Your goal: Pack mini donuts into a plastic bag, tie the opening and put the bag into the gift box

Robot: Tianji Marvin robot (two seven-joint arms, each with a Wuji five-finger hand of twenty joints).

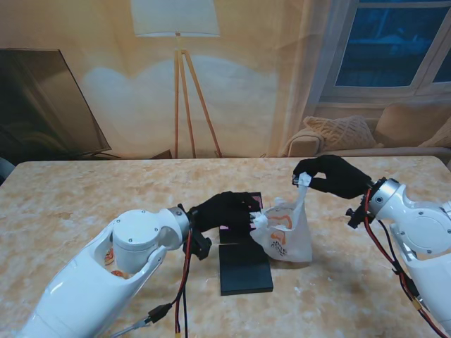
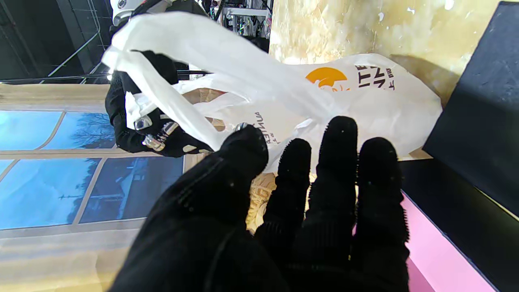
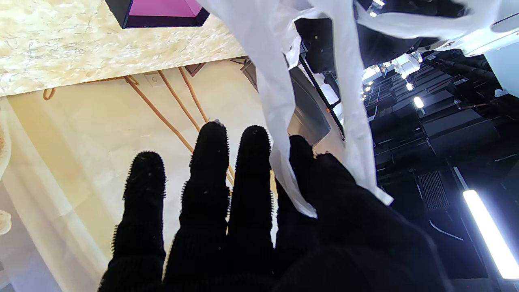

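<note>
A white plastic bag (image 1: 287,239) with orange print stands on the table right of centre, its two handles pulled apart. My left hand (image 1: 224,210) is part open at the nearer handle (image 2: 182,109), fingers spread. My right hand (image 1: 331,176) holds the other handle (image 3: 279,121) raised above the bag, between thumb and forefinger. Something tan shows through the bag's mouth (image 2: 257,194); I cannot make out donuts. The black gift box (image 1: 243,201) with its pink inside (image 2: 429,259) lies under my left hand, next to the bag.
A flat black lid (image 1: 244,267) lies nearer to me than the box, touching the bag's left side. Something orange (image 1: 116,271) peeks out beneath my left forearm. Cables hang from both arms.
</note>
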